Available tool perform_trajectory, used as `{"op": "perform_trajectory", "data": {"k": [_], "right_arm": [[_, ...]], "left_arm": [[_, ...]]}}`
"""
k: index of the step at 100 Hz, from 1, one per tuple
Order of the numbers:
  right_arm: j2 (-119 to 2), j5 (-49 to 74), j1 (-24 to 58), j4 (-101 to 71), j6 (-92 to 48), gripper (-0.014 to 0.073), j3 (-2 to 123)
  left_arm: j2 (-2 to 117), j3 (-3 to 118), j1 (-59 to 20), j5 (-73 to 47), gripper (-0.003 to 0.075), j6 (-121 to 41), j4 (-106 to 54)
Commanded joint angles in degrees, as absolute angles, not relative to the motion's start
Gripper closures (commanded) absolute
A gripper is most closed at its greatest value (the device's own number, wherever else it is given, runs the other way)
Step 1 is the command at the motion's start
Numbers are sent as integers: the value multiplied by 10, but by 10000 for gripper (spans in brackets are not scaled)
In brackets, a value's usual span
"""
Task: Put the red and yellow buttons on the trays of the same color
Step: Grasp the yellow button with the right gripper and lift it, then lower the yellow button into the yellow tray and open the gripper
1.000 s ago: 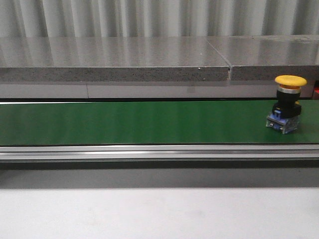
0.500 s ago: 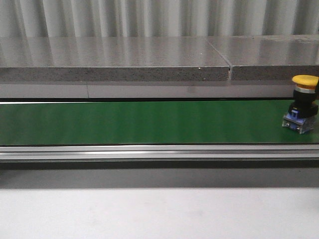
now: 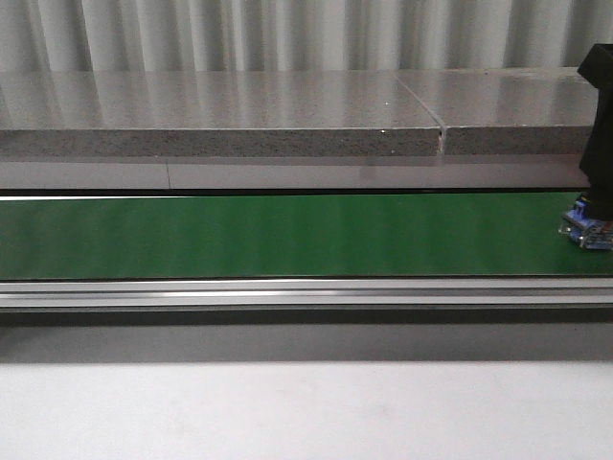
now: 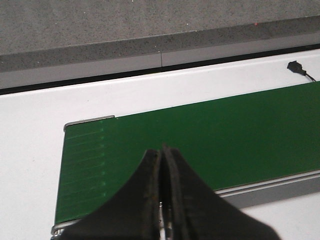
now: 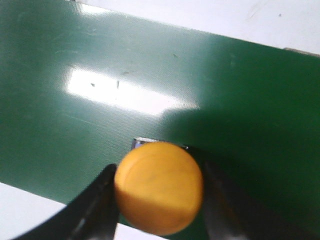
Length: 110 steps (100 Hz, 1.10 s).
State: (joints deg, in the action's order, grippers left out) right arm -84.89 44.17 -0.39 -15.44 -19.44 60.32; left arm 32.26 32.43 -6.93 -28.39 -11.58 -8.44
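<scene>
One yellow button [image 5: 159, 187], between right jaws

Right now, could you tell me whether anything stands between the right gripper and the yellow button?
Nothing visible does: the right gripper has a finger on each side of the yellow button on the green conveyor belt.

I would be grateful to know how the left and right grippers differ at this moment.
The left gripper has its fingers pressed together with nothing between them; the right gripper has its fingers spread on either side of the yellow button. The left hangs over a bare stretch of the green belt; the right sits low around the button. Both are black and above the belt.
</scene>
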Motion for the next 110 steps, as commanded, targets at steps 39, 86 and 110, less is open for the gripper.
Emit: {"op": "perform_trajectory", "data": {"k": [39, 86, 110], "right_arm": [[-790, 400, -10, -166, -184, 428, 618], [-706, 400, -169, -165, -117, 428, 618], [-704, 416, -287, -165, -68, 428, 618]], "left_arm": [[323, 341, -75, -242, 741, -111, -91], [323, 341, -75, -242, 741, -111, -91], [323, 341, -75, -242, 741, -111, -91]]}}
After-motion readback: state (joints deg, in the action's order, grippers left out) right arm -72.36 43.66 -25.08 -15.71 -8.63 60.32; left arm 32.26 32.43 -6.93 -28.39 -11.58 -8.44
